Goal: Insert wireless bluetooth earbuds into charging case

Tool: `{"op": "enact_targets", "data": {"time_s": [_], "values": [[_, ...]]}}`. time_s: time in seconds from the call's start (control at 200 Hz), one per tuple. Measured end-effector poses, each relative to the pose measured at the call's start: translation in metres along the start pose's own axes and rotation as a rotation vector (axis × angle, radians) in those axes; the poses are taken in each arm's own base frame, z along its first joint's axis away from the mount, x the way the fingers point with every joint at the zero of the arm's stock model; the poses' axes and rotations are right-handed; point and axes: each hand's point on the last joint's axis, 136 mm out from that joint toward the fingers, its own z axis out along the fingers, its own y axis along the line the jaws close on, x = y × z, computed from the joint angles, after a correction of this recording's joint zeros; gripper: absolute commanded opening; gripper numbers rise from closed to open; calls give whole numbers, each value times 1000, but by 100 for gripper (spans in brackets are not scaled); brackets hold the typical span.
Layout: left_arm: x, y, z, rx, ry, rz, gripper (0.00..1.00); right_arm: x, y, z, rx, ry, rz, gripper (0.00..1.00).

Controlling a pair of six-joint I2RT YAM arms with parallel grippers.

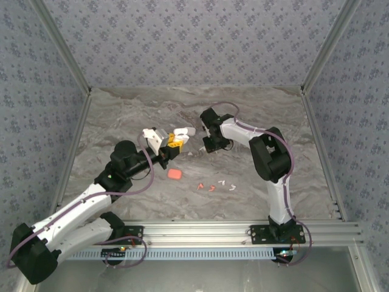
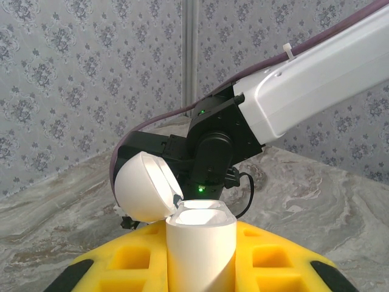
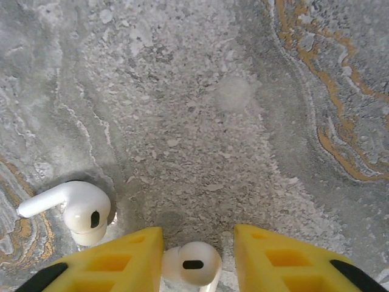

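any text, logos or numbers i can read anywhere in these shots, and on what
None can be read.
The open white charging case, the white earbuds and the yellow fingers are blank.
The wallpaper carries only a flower pattern.
Any print on the arms in the top view is too small to tell.

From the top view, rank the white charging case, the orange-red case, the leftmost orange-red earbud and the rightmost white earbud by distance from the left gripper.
1. white charging case, held in the left gripper.
2. orange-red case, lying just below it in the picture.
3. leftmost orange-red earbud, further right.
4. rightmost white earbud, right end of the row.
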Motion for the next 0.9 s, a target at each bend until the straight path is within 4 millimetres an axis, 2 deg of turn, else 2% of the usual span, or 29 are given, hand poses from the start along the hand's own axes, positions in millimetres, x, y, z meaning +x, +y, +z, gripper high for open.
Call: {"op": "enact_targets", "data": {"time_s": [0.195,0.395,0.5,0.7,0.899], "values": [[0,0,0,0,0,0,0,0,0,0,1,-1,-3,28],[1,0,0,0,1,-1,0,0,1,-3,-4,-11,-4,28],[2,1,2,0,6,-3,0,3,1,-11,-9,-25,-5,28],[13,3,13,2,16,-44,0,-1,-3,-51,-14,-126,3,28],[31,6,30,17,38,-118,0,-4,-6,-116,-50,-330,33,28]]}}
